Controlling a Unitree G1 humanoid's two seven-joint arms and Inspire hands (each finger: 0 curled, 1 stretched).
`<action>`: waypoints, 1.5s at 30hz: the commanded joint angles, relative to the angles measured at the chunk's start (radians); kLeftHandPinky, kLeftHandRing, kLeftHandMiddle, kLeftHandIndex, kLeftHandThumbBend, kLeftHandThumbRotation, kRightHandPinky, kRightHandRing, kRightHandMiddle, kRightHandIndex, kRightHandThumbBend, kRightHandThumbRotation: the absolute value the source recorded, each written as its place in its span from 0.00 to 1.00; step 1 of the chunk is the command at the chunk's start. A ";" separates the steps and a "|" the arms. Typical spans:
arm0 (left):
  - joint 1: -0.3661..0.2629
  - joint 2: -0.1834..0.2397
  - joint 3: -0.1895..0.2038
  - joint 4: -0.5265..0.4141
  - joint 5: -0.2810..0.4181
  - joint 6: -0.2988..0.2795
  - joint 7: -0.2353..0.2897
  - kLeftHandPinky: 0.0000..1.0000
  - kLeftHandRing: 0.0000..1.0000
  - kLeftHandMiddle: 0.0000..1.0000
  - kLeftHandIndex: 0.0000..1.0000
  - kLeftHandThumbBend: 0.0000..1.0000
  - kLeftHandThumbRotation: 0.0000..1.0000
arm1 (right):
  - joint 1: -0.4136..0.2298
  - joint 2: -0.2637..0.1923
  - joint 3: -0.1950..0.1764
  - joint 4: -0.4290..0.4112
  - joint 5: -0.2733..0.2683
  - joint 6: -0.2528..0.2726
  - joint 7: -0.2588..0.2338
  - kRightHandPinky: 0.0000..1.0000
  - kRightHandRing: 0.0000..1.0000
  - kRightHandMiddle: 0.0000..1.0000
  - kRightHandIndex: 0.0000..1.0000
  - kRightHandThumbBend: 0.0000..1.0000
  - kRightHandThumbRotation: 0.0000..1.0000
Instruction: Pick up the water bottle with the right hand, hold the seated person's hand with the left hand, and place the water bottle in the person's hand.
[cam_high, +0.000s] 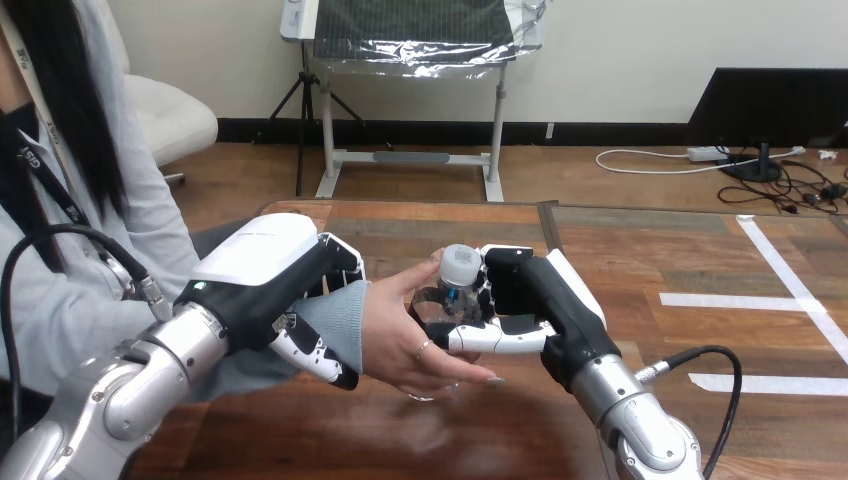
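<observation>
Water bottle (458, 268) (one) gripped by right hand (527, 295), touching person's hand (408, 335).

Silver ringed left forearm (130, 385) and right forearm (640, 430) end in 2 black hands: left hand (265, 285) wears a broad white shell, right hand (548, 298) seemingly a narrower one.

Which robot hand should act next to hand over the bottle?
Right, probably. The right hand grips the water bottle, which rests against the person's hand, so it can release; the left hand is clasping the person's wrist.
</observation>
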 joint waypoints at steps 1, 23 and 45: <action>-0.104 -0.024 -0.001 -0.035 -0.013 -0.018 0.024 0.30 0.35 0.41 0.42 0.95 0.00 | -0.044 0.034 0.025 -0.085 0.007 0.004 0.005 0.26 0.31 0.39 0.46 0.79 0.00; -0.090 -0.033 -0.001 -0.026 -0.006 -0.024 0.045 0.31 0.36 0.42 0.43 0.97 0.00 | -0.067 0.031 0.016 -0.105 0.012 0.038 -0.018 0.27 0.32 0.40 0.46 0.80 0.00; -0.058 -0.031 0.005 -0.060 0.004 0.023 0.034 0.41 0.46 0.51 0.53 1.00 0.09 | -0.084 0.001 0.040 -0.107 -0.057 0.075 -0.073 0.39 0.46 0.55 0.62 0.83 0.00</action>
